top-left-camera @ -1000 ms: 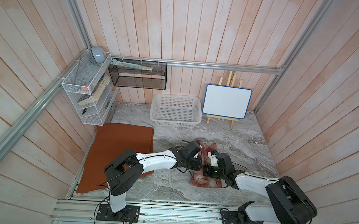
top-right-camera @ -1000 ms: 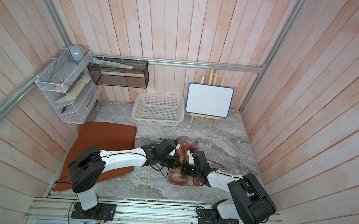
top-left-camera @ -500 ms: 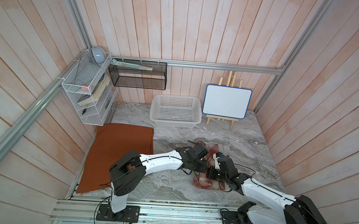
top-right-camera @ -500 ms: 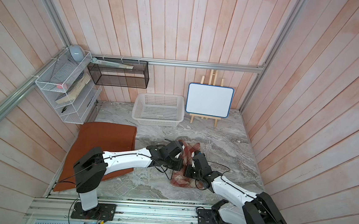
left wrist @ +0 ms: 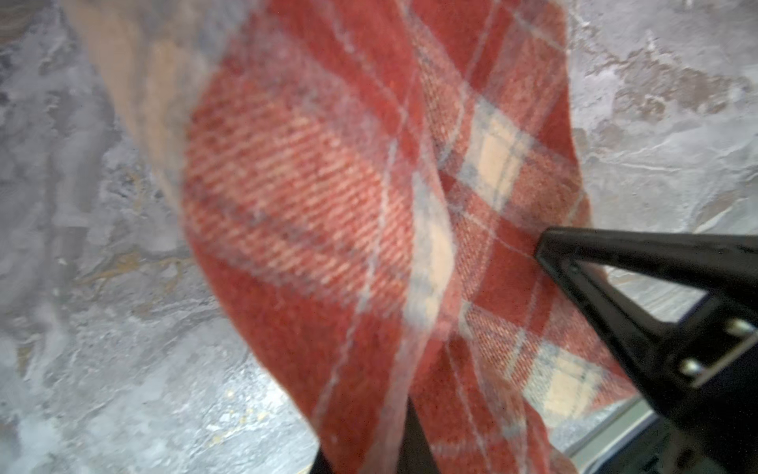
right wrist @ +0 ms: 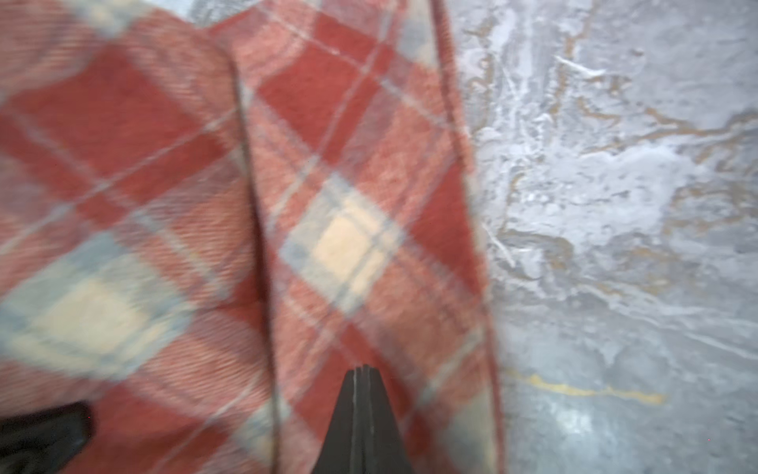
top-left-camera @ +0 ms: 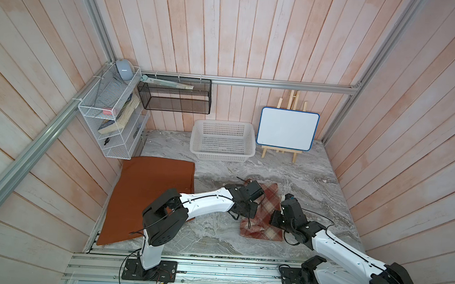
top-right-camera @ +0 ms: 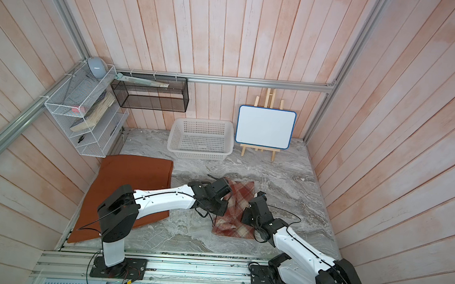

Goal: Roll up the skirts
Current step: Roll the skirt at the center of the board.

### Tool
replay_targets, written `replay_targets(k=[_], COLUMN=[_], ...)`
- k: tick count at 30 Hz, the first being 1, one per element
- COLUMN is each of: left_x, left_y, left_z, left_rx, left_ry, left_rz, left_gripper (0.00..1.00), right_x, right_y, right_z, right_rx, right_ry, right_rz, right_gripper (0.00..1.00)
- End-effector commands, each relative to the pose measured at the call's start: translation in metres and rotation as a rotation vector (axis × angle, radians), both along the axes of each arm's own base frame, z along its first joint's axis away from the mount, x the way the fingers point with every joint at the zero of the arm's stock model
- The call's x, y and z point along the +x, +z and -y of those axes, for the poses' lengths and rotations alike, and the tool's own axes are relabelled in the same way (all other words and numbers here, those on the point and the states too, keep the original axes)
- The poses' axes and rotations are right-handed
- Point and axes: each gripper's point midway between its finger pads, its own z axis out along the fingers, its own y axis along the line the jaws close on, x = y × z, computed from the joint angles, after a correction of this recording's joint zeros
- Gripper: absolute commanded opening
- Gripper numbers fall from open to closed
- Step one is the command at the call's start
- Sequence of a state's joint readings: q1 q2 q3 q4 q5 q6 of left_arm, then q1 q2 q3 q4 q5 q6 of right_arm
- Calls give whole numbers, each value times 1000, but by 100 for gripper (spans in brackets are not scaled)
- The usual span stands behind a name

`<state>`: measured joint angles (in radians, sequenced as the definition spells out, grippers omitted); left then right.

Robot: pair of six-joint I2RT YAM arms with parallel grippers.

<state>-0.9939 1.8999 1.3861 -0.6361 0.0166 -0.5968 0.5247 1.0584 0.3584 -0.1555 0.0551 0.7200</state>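
Skirts lie on the grey counter [top-left-camera: 314, 182], two of them, well apart. The big rust-orange skirt [top-left-camera: 149, 197] is spread flat on the left side and is not yet rolled. The left arm reaches across its near corner, so I think the arm may drag or wrinkle it when it swings. The smaller plaid skirt [top-left-camera: 265, 231] lies in the middle between both arms, folded into a long strip with a soft lump at the end near the robot. That lump looks loose, so the thick woolly cloth may spring open, or roll crooked if one side gets pulled more. The left pincer [top-left-camera: 247, 212] is clamped on a fold of the plaid skirt and holds it up off the counter. If it lets go too soon, the fold may flop flat. The right pincer [right wrist: 363, 381] has its tips pressed together over the plaid near its edge. I see no cloth between them, so it may just slide on the wool. A thin black cable [top-left-camera: 248, 223] hangs from the left wrist and may snag.
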Motion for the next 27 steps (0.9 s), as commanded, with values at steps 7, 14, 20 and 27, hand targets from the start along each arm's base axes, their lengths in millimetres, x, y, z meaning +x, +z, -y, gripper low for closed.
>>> replay_targets(k=[7, 14, 20, 27], left_x=[6, 12, 8, 0], left_y=[-1, 6, 12, 7], left_z=[-32, -12, 17, 50], left_rx=[226, 287, 245, 202], left_ry=[-50, -73, -69, -93], left_rz=[5, 36, 45, 21], left_gripper=[0, 0, 0, 0], right_x=[1, -3, -7, -9], right_y=[-18, -18, -25, -26], right_z=[-21, -23, -23, -24], right_rx=[42, 50, 61, 70], right_ry=[95, 113, 115, 114], right_rz=[-48, -44, -57, -59], right_gripper=[0, 0, 0, 0])
